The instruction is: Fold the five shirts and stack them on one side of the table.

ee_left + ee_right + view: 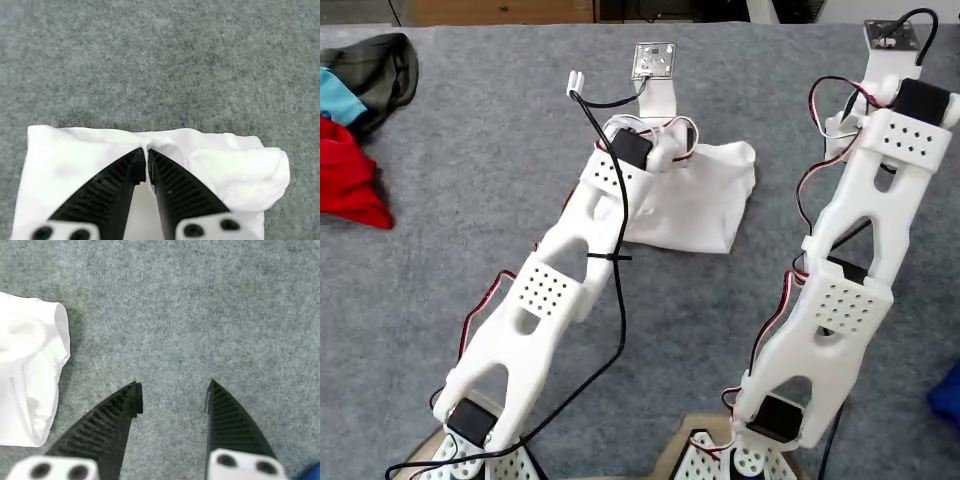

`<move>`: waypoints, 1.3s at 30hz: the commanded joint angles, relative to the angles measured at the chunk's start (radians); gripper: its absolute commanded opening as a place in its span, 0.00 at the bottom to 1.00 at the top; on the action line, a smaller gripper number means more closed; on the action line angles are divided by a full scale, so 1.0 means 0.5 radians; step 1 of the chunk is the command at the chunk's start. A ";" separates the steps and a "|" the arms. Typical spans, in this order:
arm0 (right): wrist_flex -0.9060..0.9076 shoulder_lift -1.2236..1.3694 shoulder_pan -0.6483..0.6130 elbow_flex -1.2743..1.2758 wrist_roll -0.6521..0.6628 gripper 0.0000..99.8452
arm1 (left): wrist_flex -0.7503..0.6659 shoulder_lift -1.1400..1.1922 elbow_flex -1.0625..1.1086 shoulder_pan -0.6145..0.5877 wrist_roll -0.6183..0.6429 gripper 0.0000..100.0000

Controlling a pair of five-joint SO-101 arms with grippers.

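A white shirt, partly folded with one rolled edge, lies on the grey mat at the table's middle. My left gripper is shut on its far edge, and a small ridge of white fabric is pinched between the black fingertips. In the high view the left arm runs from the front left up to this shirt. My right gripper hangs open over bare mat with nothing between its fingers. The white shirt lies apart from it, to one side.
At the back left corner lies a pile of a red shirt, a teal one and a dark one. A blue cloth shows at the right edge. The grey mat is bare between pile and white shirt.
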 commanded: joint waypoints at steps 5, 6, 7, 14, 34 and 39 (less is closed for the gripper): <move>-0.031 -0.011 -0.017 0.008 0.018 0.22 | 0.313 -0.069 -0.292 0.095 0.003 0.02; -0.031 -0.011 -0.017 0.008 0.018 0.22 | 0.362 -0.078 -0.331 0.107 0.003 0.02; -0.031 -0.011 -0.017 0.008 0.018 0.22 | 0.399 -0.097 -0.338 0.117 0.003 0.02; -0.018 -0.014 -0.017 -0.002 0.018 0.22 | 0.629 -0.302 -0.322 0.163 0.003 0.02; -0.028 -0.029 0.032 -0.029 0.086 0.22 | 1.227 -0.400 -0.322 0.485 0.012 0.02; -0.015 -0.017 0.100 -0.127 0.086 0.22 | 1.234 -0.400 -0.301 0.522 0.015 0.02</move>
